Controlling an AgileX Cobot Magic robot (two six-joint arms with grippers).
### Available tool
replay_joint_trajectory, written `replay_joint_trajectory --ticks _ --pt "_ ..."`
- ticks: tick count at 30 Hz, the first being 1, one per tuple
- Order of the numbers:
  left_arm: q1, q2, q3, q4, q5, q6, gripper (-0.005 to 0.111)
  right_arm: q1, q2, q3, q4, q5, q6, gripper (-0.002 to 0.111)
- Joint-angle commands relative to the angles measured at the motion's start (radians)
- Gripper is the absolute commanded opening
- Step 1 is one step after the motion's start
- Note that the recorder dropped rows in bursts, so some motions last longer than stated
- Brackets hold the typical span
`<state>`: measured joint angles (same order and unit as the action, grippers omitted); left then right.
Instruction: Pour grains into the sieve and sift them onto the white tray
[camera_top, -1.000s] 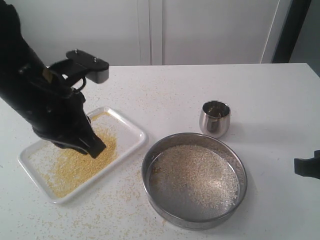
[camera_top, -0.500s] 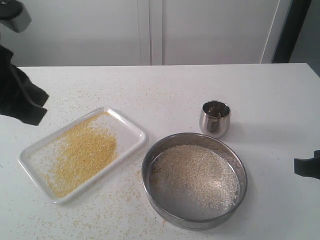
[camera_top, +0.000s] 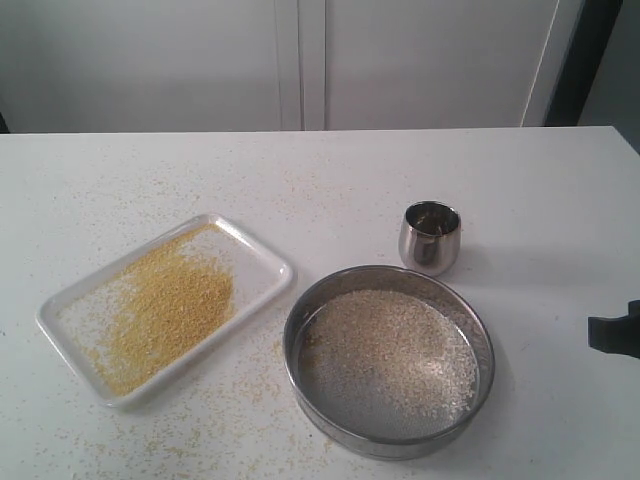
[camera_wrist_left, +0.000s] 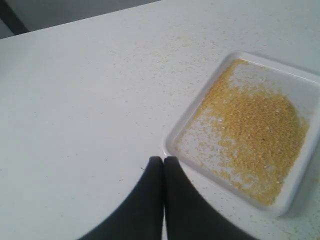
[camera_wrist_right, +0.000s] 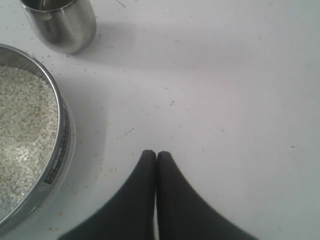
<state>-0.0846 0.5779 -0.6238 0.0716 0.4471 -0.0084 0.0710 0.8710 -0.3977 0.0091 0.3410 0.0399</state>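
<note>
**Q:** so what are the grippers doing here?

**A:** Both are pinched fully together with nothing between the tips. The left gripper (camera_wrist_left: 163, 160) hangs over bare table (camera_wrist_left: 75, 110), just off a corner of the white tray (camera_wrist_left: 172, 142). It sits well above the tabletop. The right gripper (camera_wrist_right: 156, 154) is the same deal: closed up, empty, over open tabletop. It's near the sieve (camera_wrist_right: 62, 135) and a small steel cup (camera_wrist_right: 62, 25) but apart from both.

**Q:** and the grain?

**A:** The golden grains (camera_top: 165, 310) lie spread in a band along the tray, with some white floor left bare. The paler grains (camera_top: 390, 345) cover much of the mesh inside the sieve. The sieve sits flat just beside the tray, with a sliver of table between them. The cup stands upright right behind the sieve. Loose specks are scattered on the white tabletop around the tray. Behind the table there are pale wall panels (camera_top: 400, 60) and a dark upright strip (camera_top: 590, 60) at the far right.

**Q:** anything you can't make out?

**A:** The exterior view catches only a dark stub (camera_top: 615, 335) at its right edge, cut off. The cup's inside is all reflections, so no idea what's in it. There's a label on the sieve's wall but it's unreadable. The tray and the sieve each run out of frame in the wrist views.
</note>
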Motion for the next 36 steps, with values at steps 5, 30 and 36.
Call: replay_joint_trajectory --ticks 5,30,36 --pt "0.072 -0.154 0.089 -0.054 -0.026 -0.023 0.0 -0.002 -0.002 0.003 0.0 -0.006 0.002 0.0" --pt "0.073 -0.54 0.441 -0.085 -0.036 0.017 0.0 -0.002 -0.002 0.003 -0.001 -0.006 0.002 0.0" --pt "0.073 -0.578 0.53 -0.085 -0.036 0.0 0.0 -0.002 -0.002 0.003 -0.001 -0.006 0.002 0.0"
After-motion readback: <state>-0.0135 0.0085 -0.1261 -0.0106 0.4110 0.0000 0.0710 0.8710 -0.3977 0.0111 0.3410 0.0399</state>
